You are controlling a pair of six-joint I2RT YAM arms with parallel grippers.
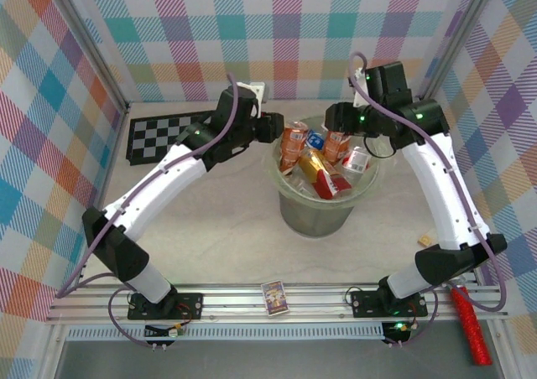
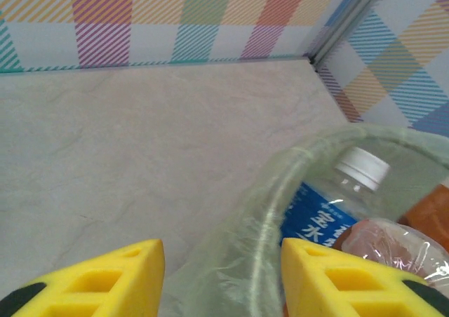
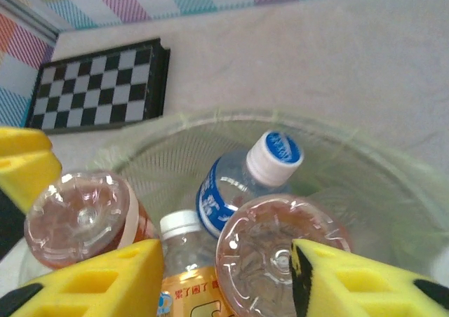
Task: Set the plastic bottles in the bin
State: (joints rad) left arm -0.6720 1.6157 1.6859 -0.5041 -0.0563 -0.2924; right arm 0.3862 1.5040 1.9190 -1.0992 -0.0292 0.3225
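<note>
Starting at the left end effector (image 2: 223, 280): jaws parted, gripping nothing, straddling the rim of the bin (image 2: 275, 191) on its left side. Judged a release pose, set over the rim so that anything let go drops inside rather than onto the worktop (image 2: 140, 142). Just past the rim, a blue-labelled bottle (image 2: 324, 215), white cap up and tipped toward the far wall, long axis steeply slanted, apparently propped by its neighbours.

Over to the right end effector (image 3: 226, 283): likewise spread, clamped on nothing as far as can be seen, poised low above the pile. Directly beneath, an orange-brown bottle (image 3: 277, 250) standing base up, cap down, long axis near vertical; right fingertip overlapping its base, contact unclear. Near the left rim, a second orange-brown bottle (image 3: 81, 219), inverted the same way. Between the two, a clear white-capped bottle (image 3: 179, 226), cap upward.

Probably upended for want of room to lie flat in a tapered, crowded bin. From above, the plastic bottles (image 1: 323, 176) heaped inside the bin at mid-worktop; task judged close to finished.
</note>
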